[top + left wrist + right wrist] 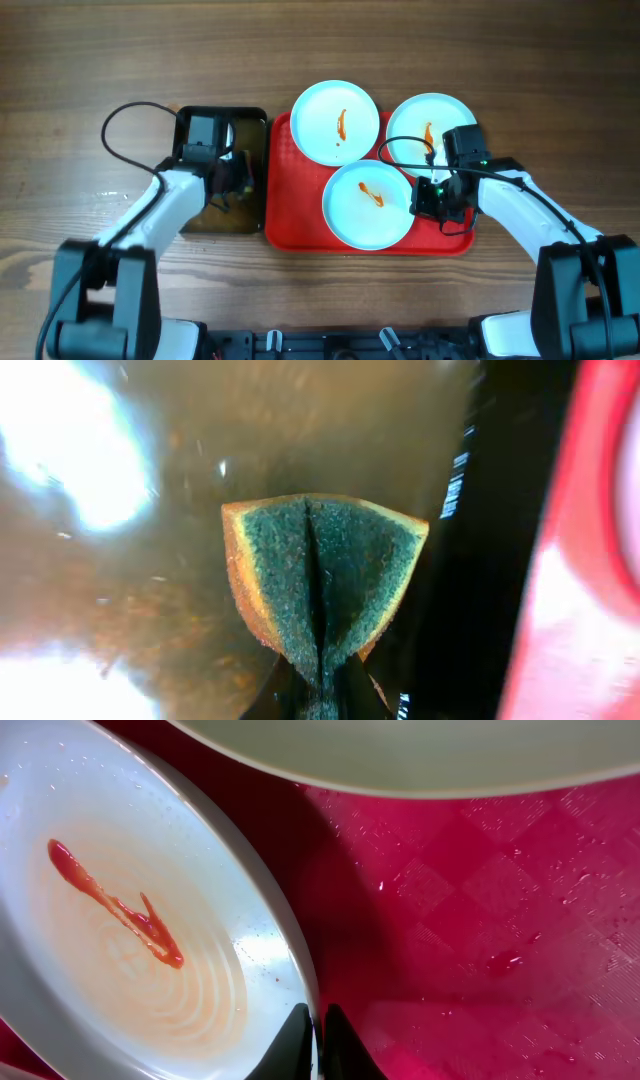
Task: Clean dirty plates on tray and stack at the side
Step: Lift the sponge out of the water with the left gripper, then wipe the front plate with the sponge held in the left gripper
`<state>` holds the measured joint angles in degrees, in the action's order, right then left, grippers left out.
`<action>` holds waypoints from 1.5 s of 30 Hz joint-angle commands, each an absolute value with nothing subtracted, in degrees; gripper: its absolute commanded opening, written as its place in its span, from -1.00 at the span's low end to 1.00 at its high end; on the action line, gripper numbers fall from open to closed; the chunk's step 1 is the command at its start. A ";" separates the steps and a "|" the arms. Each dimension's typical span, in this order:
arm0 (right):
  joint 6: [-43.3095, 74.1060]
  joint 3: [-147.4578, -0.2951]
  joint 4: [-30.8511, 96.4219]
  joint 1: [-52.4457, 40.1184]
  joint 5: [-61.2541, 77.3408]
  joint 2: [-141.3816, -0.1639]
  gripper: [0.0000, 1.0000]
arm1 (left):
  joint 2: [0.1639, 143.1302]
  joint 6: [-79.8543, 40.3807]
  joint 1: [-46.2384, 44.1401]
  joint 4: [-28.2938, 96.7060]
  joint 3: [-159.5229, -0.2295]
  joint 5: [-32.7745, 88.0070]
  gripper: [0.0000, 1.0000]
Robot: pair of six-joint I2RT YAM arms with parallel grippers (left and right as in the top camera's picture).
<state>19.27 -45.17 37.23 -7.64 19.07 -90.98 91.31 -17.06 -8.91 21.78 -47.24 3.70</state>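
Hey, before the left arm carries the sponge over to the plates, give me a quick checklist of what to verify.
1. Sponge gripped: ok. The left claw is shut on the green sponge, folding it.
2. Sponge clear of the black bin: not ok, it is inside, over brown water.
3. Front plate steadied: ok. The right claw pinches its rim.
4. Left rear plate and right rear plate on the red tray: ok.
5. Sponge wet enough: cannot tell.
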 commanded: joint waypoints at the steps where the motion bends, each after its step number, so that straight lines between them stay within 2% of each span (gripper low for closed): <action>1: 19.66 -46.06 37.10 -7.92 19.66 -91.57 -0.87 | 84.79 -17.19 -8.91 21.41 -47.59 3.20 -0.92; 8: 19.68 -46.06 36.93 -7.92 19.64 -91.57 -0.89 | 76.86 -16.73 -8.88 15.35 -47.59 3.09 -0.92; 16: 19.66 -46.06 36.84 -7.92 19.64 -91.57 -0.91 | 76.05 -16.73 -8.84 6.81 -47.59 1.39 -0.92; 30: 19.66 -46.06 36.62 -7.92 19.64 -91.57 -0.91 | 76.36 -17.19 -8.91 9.02 -47.59 1.67 -0.92; 36: 19.68 -46.06 36.71 -7.92 19.88 -91.57 -0.91 | 84.62 -23.03 -8.91 18.13 -47.59 11.07 -0.92; 41: 19.66 -46.06 36.67 -7.92 19.86 -91.57 -0.91 | 85.52 -23.05 -8.99 14.83 -47.59 29.85 -0.92; 45: 19.68 -46.06 36.67 -7.92 19.86 -91.57 -0.92 | 86.11 -26.28 -14.00 12.67 -47.59 30.46 -0.92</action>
<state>19.29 -45.17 36.82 -7.64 19.07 -90.98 85.82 -22.87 -10.02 14.61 -47.31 26.00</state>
